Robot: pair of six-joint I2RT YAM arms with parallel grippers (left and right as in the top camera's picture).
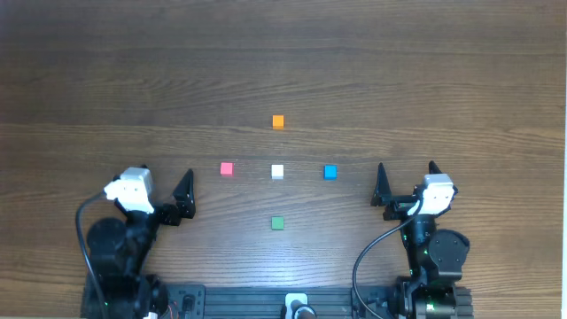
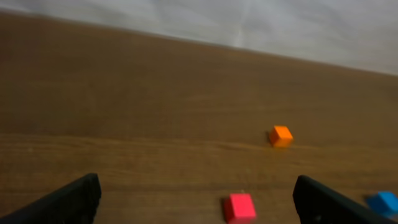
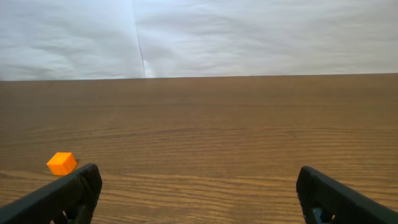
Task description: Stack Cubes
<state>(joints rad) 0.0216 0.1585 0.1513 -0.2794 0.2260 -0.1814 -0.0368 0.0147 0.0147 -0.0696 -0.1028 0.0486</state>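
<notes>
We judge stacking unstarted: orange cube (image 1: 278, 121) 12 o'clock of white cube (image 1: 277, 171), blue cube (image 1: 330, 171) 3, green cube (image 1: 277, 223) 6, pink cube (image 1: 227, 167) 9. Empty, wide open: left pincer (image 1: 165, 179), right pincer (image 1: 406, 171). Next: grasp one.

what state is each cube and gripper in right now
orange cube, on the table, unstacked
pink cube, on table, unstacked
white cube, on table, unstacked
blue cube, on table, unstacked
green cube, on table, unstacked
left gripper, open, empty
right gripper, open, empty

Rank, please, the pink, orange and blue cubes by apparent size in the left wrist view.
1. pink cube, nearest the camera.
2. blue cube, partly cut off, so uncertain.
3. orange cube, farthest away.
Distance likely explains the difference.
</notes>
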